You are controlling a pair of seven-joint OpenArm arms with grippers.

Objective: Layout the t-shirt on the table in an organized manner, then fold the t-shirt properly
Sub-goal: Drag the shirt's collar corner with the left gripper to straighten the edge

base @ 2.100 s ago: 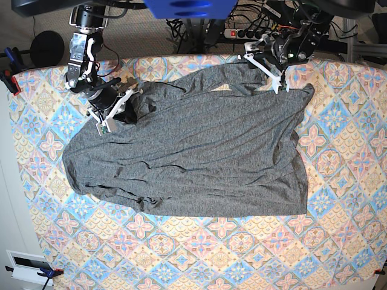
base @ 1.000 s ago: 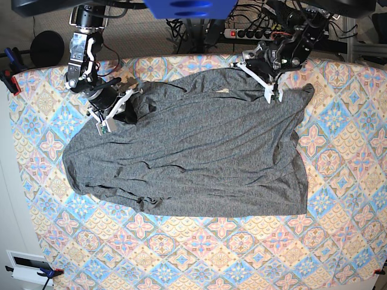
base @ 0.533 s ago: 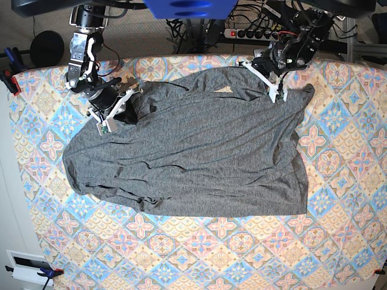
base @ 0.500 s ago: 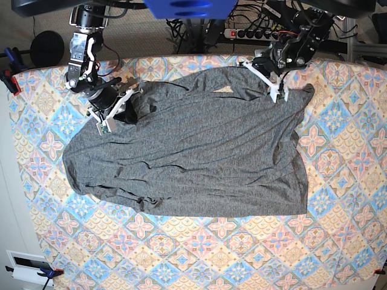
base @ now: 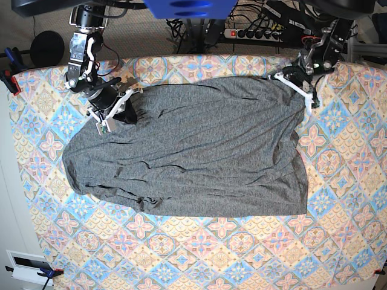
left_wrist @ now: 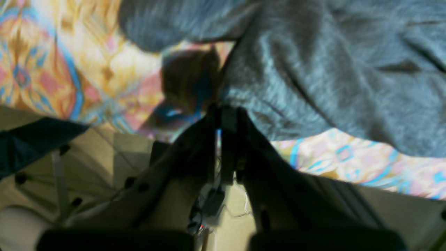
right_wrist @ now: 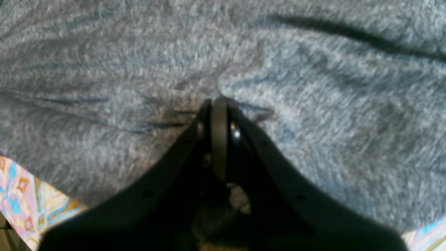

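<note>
Both pincers were pinched on the t-shirt (base: pixel 193 151): left gripper (base: pixel 305 99) clamped on its far edge, right gripper (base: pixel 109 118) on the opposite side. It lay spread, still wrinkled, across the table (base: pixel 242 254). I judged the knit soft, light and stretchy; edges and corners looked best for holding.

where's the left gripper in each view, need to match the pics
Base: left gripper at upper right, shut on the t-shirt's far right corner.
Left wrist: left gripper at centre, dark fingers pinched on the grey hem.
Right wrist: not in it; only the right gripper shows, shut on the fabric.
Shared landmark: the grey t-shirt over the tile-patterned table.
</note>
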